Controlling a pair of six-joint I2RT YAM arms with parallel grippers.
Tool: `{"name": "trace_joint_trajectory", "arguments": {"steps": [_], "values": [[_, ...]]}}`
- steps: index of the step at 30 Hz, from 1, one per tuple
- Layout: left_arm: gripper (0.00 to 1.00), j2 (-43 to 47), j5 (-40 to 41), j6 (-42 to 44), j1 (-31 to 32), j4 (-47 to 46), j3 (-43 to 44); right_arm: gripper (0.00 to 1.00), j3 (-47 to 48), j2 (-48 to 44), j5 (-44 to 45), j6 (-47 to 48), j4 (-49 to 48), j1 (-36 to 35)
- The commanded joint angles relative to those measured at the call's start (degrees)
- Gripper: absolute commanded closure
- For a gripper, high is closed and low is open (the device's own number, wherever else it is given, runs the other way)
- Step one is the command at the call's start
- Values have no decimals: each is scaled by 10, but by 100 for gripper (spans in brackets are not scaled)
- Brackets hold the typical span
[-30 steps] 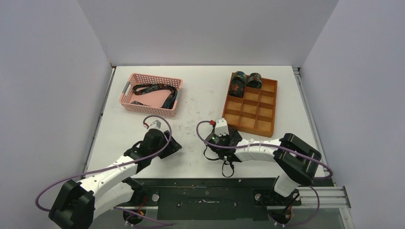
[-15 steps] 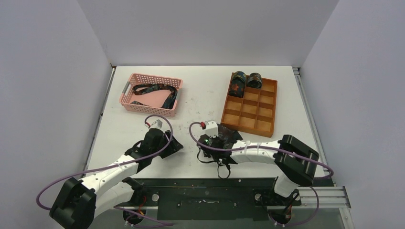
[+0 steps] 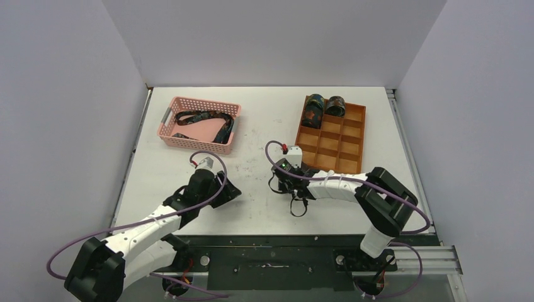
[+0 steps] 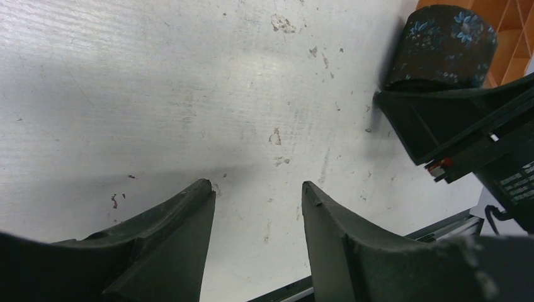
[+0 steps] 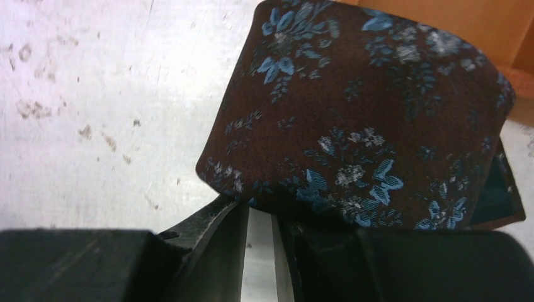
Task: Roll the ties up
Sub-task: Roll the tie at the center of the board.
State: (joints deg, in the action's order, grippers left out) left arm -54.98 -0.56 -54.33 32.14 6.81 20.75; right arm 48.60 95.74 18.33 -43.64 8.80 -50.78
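A rolled tie (image 5: 365, 126), dark brown with blue flowers, stands on the table beside the orange tray's near-left corner; the left wrist view shows it too (image 4: 444, 44). My right gripper (image 5: 259, 211) has its jaws nearly together, tips tucked under the roll's lower edge, pinching it. From above, that gripper (image 3: 295, 175) sits just left of the tray. Three more rolled ties (image 3: 313, 108) (image 3: 335, 105) sit in the tray's back-left cells. Unrolled ties (image 3: 204, 117) lie in the pink basket. My left gripper (image 4: 258, 189) hangs open over bare table, holding nothing.
The orange divided tray (image 3: 359, 141) stands at the back right. The pink basket (image 3: 165, 129) is at the back left. A thin black loop (image 3: 297, 207) lies by the right arm. The table's front rail (image 3: 271, 248) runs between the arm bases.
The right gripper swung left with the tie, then came back up toward the tray's corner. Its jaws widened slightly, then narrowed. The left arm stayed put.
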Motion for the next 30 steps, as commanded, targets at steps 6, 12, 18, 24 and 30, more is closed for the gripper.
{"name": "trace_joint_trajectory", "arguments": {"steps": [6,12,18,24,30], "values": [[49,-20,-8,13,-4,-22,24,78,13,35,-9,12,-2,44],[49,-25,-10,17,-6,-21,26,76,1,18,-13,12,-3,36],[46,-25,-24,25,-11,-20,31,65,-18,-42,2,9,17,-10],[46,-21,-34,25,-12,-23,31,63,-56,-90,21,-18,42,-43],[46,-18,-39,20,-12,-28,22,67,-118,-105,51,-24,36,-4]]}}
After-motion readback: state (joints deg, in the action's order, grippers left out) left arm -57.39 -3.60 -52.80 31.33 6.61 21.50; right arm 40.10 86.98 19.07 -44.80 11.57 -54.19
